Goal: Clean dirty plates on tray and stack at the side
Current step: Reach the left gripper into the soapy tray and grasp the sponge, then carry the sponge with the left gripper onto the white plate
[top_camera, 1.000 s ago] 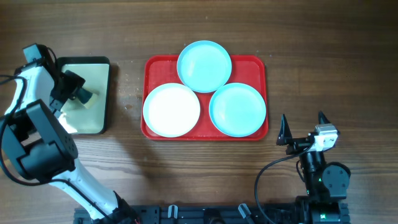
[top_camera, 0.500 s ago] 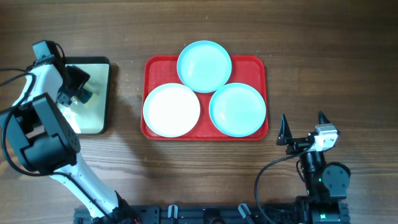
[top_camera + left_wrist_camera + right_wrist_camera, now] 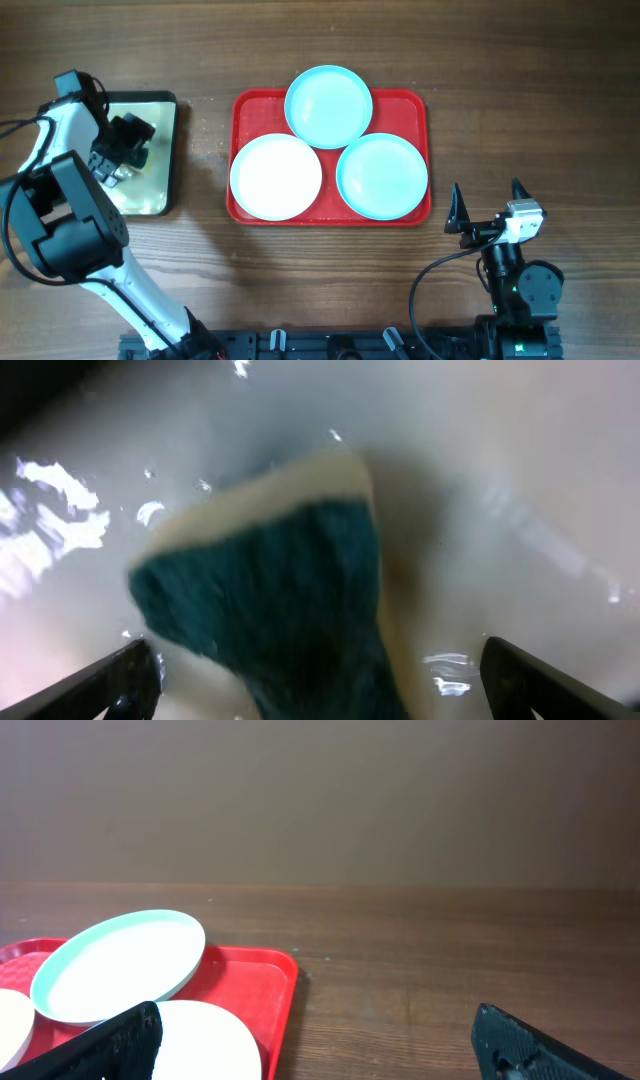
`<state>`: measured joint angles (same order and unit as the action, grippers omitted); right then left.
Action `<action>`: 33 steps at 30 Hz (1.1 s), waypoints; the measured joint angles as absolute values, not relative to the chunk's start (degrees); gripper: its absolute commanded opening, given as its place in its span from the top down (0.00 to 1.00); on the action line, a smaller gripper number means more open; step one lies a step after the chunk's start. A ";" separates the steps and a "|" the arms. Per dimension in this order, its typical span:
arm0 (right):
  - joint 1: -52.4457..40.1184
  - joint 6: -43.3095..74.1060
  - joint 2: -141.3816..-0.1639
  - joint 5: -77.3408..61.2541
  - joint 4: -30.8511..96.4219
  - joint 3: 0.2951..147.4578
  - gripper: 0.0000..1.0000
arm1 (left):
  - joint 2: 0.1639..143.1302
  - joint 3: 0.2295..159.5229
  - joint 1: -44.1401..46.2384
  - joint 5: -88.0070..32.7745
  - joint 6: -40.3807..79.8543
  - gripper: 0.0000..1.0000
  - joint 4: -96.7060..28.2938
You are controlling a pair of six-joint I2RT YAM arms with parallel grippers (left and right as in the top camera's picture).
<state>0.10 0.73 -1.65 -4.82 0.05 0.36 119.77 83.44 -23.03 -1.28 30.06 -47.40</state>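
The red tray [image 3: 255,112] is set in the middle of the table. 3 plates are laid on it: 1 blue plate [image 3: 328,106] at 12 o'clock, the white plate [image 3: 276,177] at 8 o'clock and the other blue plate [image 3: 382,176] at 4 o'clock. Nothing is stacked at the side yet, so the job is judged to be at its start.

At 9 o'clock from the red tray a small cream tray [image 3: 150,192] is found. The left gripper [image 3: 118,152] is held low over it, with its 2 fingers spread wide. In the left wrist view a green and cream sponge [image 3: 270,590] is seen between the fingers, but it is not touched by them.

The step in hand is judged to be picking up the sponge. To do it well, the fingers should be lowered a bit more, 1 on each side, and closed gently on the sponge's middle, so it is not pushed away. It should be lifted straight up, clear of the cream tray's rim, before it is carried toward 3 o'clock to the plates.

The right gripper [image 3: 487,195] is parked at 4 o'clock from the red tray, wide open, with nothing held.
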 measured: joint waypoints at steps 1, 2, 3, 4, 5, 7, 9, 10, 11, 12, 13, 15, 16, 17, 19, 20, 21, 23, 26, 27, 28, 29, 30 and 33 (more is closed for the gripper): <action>0.10 0.73 -1.65 -4.84 0.05 0.36 0.00 | 119.70 83.44 -23.09 -2.55 30.06 0.76 -48.03; 0.10 0.71 -1.65 -4.82 0.05 0.36 0.00 | 119.68 83.42 -23.18 -3.42 29.95 0.92 -48.07; 0.10 0.73 -1.65 -4.84 0.05 0.36 0.00 | 119.70 83.42 -23.27 -4.16 30.24 0.96 -47.99; 0.10 0.71 -1.65 -4.84 0.05 0.36 0.00 | 119.79 83.26 -23.29 -5.32 30.30 0.96 -47.55; 0.10 0.71 -1.65 -4.82 0.05 0.36 0.00 | 119.94 83.05 -23.29 -6.46 30.24 0.96 -46.89; 0.10 0.71 -1.65 -4.84 0.05 0.36 0.00 | 120.01 83.00 -23.29 -7.40 30.30 0.68 -46.04; 0.10 0.71 -1.65 -4.84 0.05 0.36 0.00 | 120.01 83.00 -23.29 -7.51 30.30 0.00 -46.26; 0.10 0.71 -1.65 -4.84 0.05 0.36 0.00 | 119.98 83.02 -23.29 -8.40 30.33 0.00 -46.52; 0.10 0.71 -1.65 -4.84 0.05 0.36 0.00 | 119.68 83.33 -23.14 -8.69 30.33 0.00 -47.37; 0.10 0.71 -1.65 -4.84 0.05 0.36 0.00 | 119.55 83.55 -22.98 -8.78 30.35 0.08 -48.86; 0.10 0.71 -1.65 -4.84 0.05 0.36 0.00 | 119.44 83.59 -22.96 -8.91 30.50 0.23 -50.17; 0.10 0.73 -1.65 -4.84 0.05 0.36 0.00 | 119.46 83.57 -22.98 -8.91 30.63 0.73 -51.51; 0.10 0.71 -1.65 -4.84 0.05 0.36 0.00 | 119.52 83.35 -23.03 -9.04 30.65 0.96 -52.01; 0.10 0.71 -1.65 -4.84 0.05 0.36 0.00 | 119.70 83.22 -23.03 -9.34 30.74 0.96 -52.27; 0.10 0.73 -1.65 -4.82 0.05 0.36 0.00 | 120.03 83.05 -23.03 -9.98 30.57 0.96 -52.23; 0.10 0.73 -1.65 -4.84 0.05 0.36 0.00 | 120.03 83.05 -23.03 -10.07 30.57 0.96 -52.14; 0.10 0.73 -1.65 -4.84 0.05 0.36 0.00 | 120.03 83.02 -23.03 -10.17 30.57 0.96 -51.99; 0.10 0.73 -1.65 -4.82 0.05 0.36 0.00 | 120.03 82.98 -23.03 -9.93 30.57 0.04 -51.64; 0.10 0.71 -1.65 -4.84 0.05 0.36 0.00 | 119.68 83.00 -22.81 -6.24 30.55 0.00 -48.14; 0.10 0.73 -1.65 -4.84 0.05 0.36 0.00 | 119.57 83.20 -22.81 -4.10 30.55 0.00 -47.05; 0.10 0.71 -1.65 -4.84 0.05 0.36 0.00 | 119.46 83.22 -22.81 -1.85 30.70 0.00 -45.80; 0.10 0.71 -1.65 -4.84 0.05 0.36 0.00 | 119.48 83.20 -22.83 -0.12 30.72 0.01 -45.23; 0.10 0.71 -1.65 -4.84 0.05 0.36 0.00 | 119.52 83.13 -22.87 0.89 30.72 0.06 -44.64; 0.10 0.71 -1.65 -4.84 0.05 0.36 0.00 | 119.70 83.07 -22.87 2.55 30.37 0.38 -43.97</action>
<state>0.10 0.71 -1.65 -4.84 0.05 0.36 119.70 83.07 -22.87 2.55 30.37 -43.97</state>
